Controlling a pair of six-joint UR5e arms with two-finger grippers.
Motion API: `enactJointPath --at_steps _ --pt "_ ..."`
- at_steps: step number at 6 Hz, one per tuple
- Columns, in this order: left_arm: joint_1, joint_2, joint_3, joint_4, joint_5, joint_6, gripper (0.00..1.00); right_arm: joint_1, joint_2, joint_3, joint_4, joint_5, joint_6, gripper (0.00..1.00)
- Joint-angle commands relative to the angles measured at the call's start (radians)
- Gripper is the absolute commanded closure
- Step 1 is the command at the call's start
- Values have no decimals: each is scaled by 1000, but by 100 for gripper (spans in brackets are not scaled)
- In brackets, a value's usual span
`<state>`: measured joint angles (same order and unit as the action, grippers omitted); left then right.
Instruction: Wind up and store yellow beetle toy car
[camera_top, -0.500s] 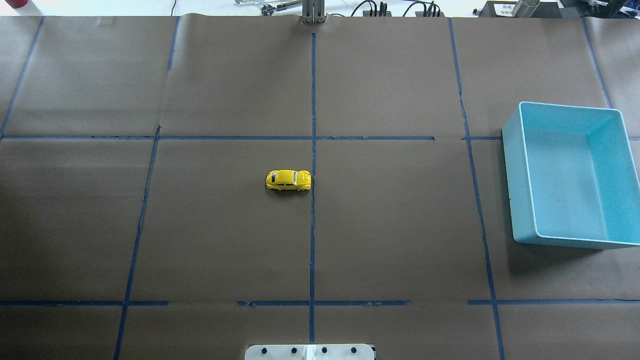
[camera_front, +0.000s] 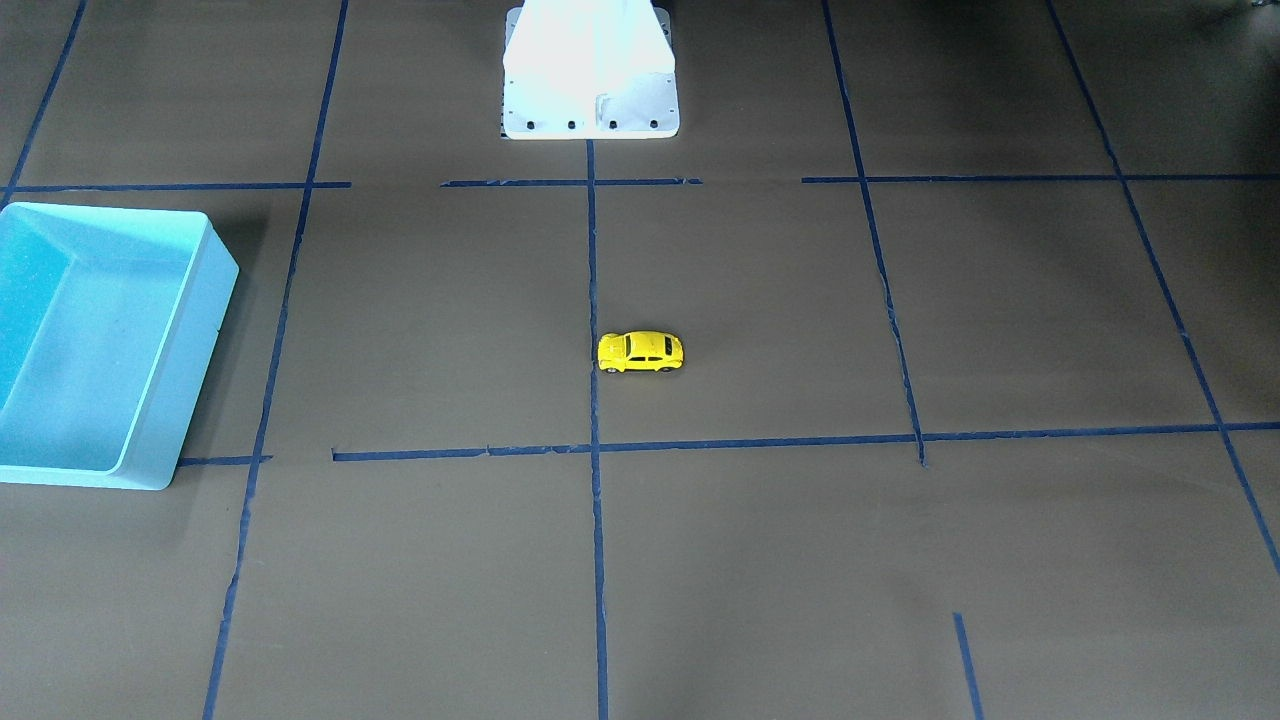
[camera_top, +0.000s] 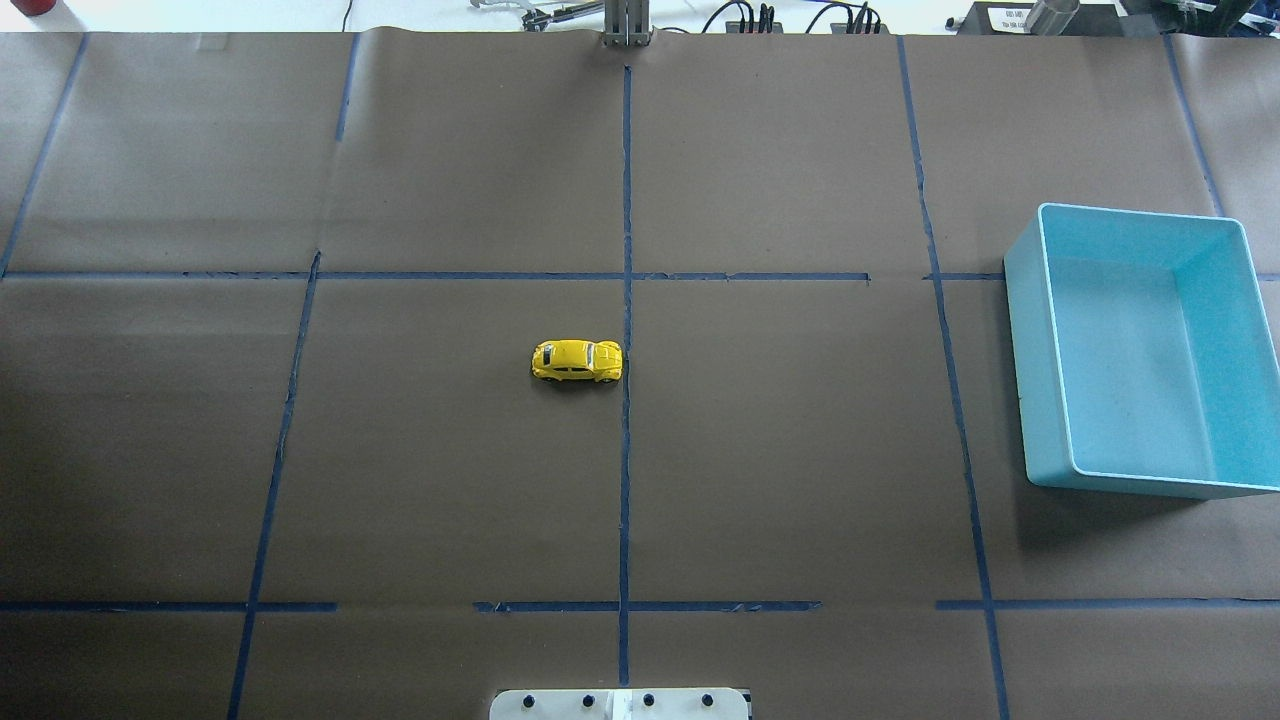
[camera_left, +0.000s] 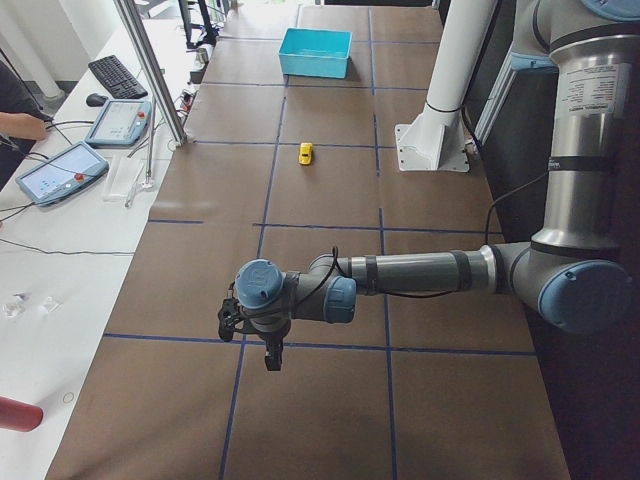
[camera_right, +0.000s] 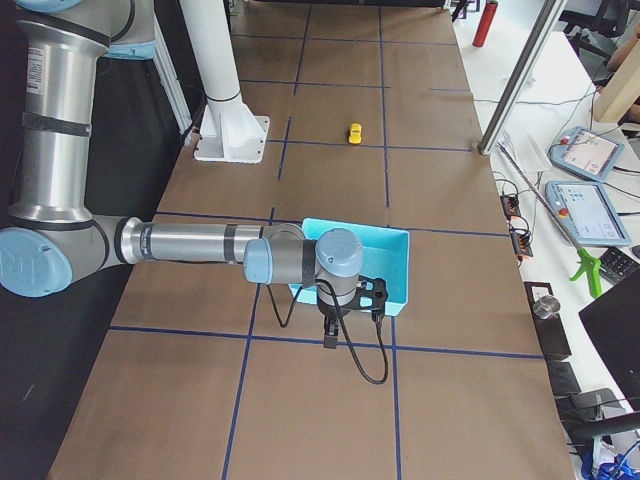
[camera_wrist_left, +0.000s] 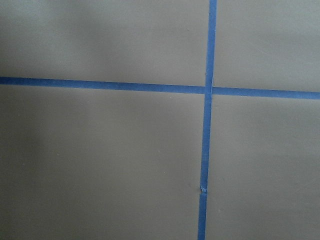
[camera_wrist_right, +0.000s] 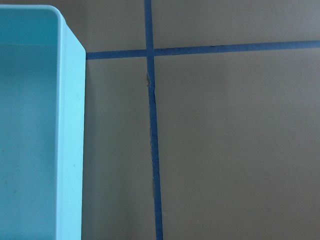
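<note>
Sitting on the table (camera_top: 450, 480): the yellow beetle toy car (camera_top: 577, 361), upright on its wheels near the middle, lengthwise across the table.
Car and tape: its one end lies just beside the central line of blue tape (camera_top: 626, 200), on the robot's left side of that line.
Turquoise bin (camera_top: 1035, 380): it stands at the table's right end, open side up, well apart from the car.
Left arm (camera_left: 420, 272): it stretches out low over the table's left end, far from the car.
Left gripper (camera_left: 272, 356): it points down above a crossing of tape lines. It shows only in the side view, so I cannot tell whether its fingers are spread or closed. Its wrist camera sees bare paper and the tape cross.
Right arm (camera_right: 190, 243): it reaches out level at the table's right end.
Right gripper (camera_right: 328, 338): it hangs just beside the bin's near corner, between two tape crossings. Spread or closed cannot be told from the side view. Its wrist camera shows the bin's wall at its left edge.
White base plate (camera_top: 620, 704): it sits at the robot's edge of the table, in line with the central tape.
</note>
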<state>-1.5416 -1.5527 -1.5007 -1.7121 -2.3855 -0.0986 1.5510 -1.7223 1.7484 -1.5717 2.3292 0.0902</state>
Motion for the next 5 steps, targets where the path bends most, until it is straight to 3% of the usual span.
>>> enactJointPath --at_steps 1,5 --pt "2 -3 -6 -4 -4 -1 0 1 18 -12 -1 1 3 0" --pt "34 -30 -7 -17 -6 0 0 1 13 -21 7 -23 -1 0"
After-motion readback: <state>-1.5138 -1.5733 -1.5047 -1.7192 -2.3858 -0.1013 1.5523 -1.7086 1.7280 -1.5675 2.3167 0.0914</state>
